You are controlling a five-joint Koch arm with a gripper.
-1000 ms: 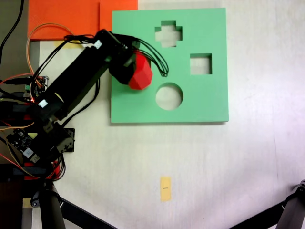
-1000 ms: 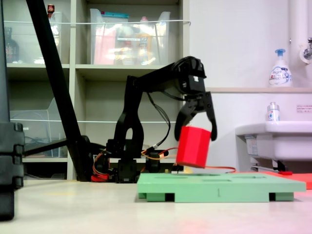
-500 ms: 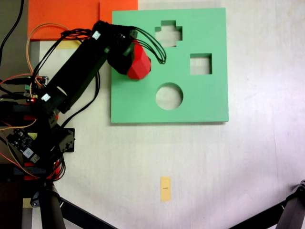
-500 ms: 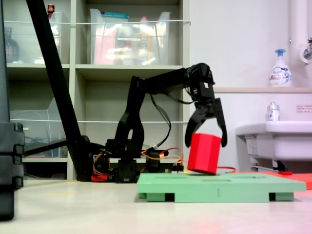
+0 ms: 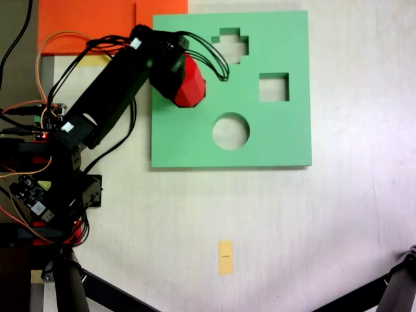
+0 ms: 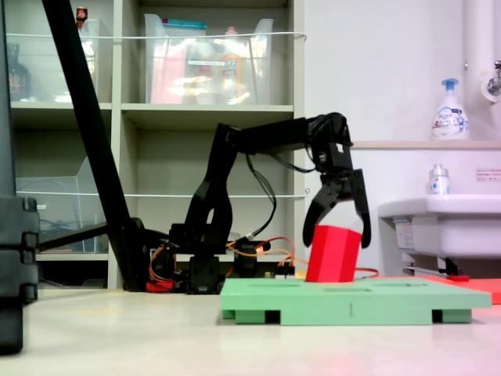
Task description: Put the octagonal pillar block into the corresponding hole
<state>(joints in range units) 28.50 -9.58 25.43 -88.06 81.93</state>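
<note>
claw (image 6: 338, 223) grasps red block (image 6: 333, 254) | block has come lower since a second ago, its base now meets green board (image 5: 286, 140) in upper left of the first exterior view | octagonal hole hidden beneath | insertion seems begun, not finished

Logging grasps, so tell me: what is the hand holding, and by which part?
The hand grips the red octagonal block by its upper sides, one finger on each side.
</note>
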